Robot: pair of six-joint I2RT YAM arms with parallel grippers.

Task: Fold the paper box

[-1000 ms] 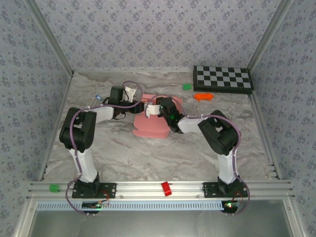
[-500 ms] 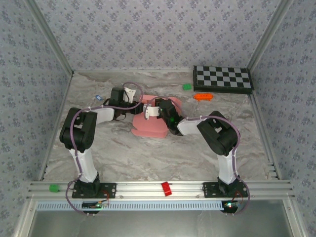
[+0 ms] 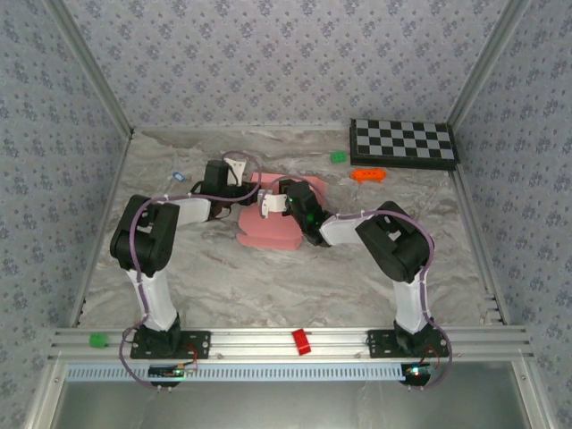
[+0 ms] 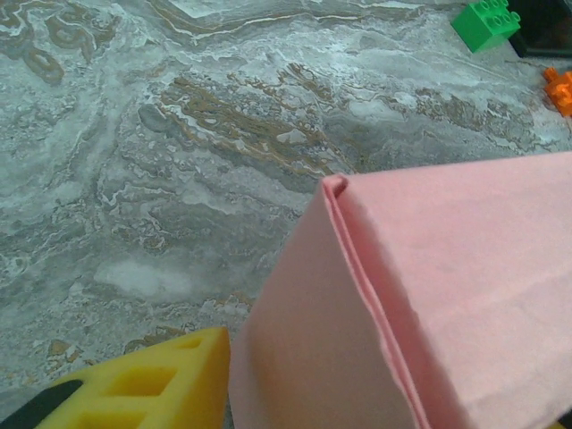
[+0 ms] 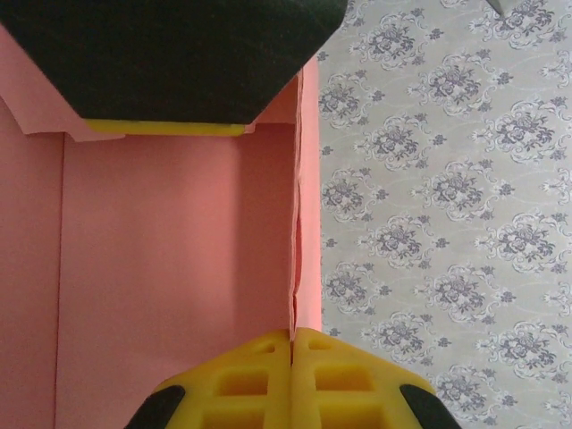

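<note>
The pink paper box [image 3: 268,231] lies partly folded in the middle of the table, between both arms. My right gripper [image 3: 268,204] is at its back edge. In the right wrist view its yellow fingers [image 5: 268,375] are shut on the upright edge of a pink wall [image 5: 308,206], with the box floor [image 5: 170,268] to the left. My left gripper [image 3: 247,181] is at the box's back left corner. In the left wrist view one yellow finger [image 4: 143,384] stands beside a raised pink wall [image 4: 304,340]; the card hides the other finger.
A checkerboard [image 3: 404,143] sits at the back right, with a green block [image 3: 338,156] and an orange toy [image 3: 367,174] near it. A red block [image 3: 301,341] and a green block [image 3: 96,340] rest on the front rail. Bare marbled table [image 3: 295,286] lies in front of the box.
My right gripper and the box have shifted slightly left and back. The left arm has edged a little toward the box.
</note>
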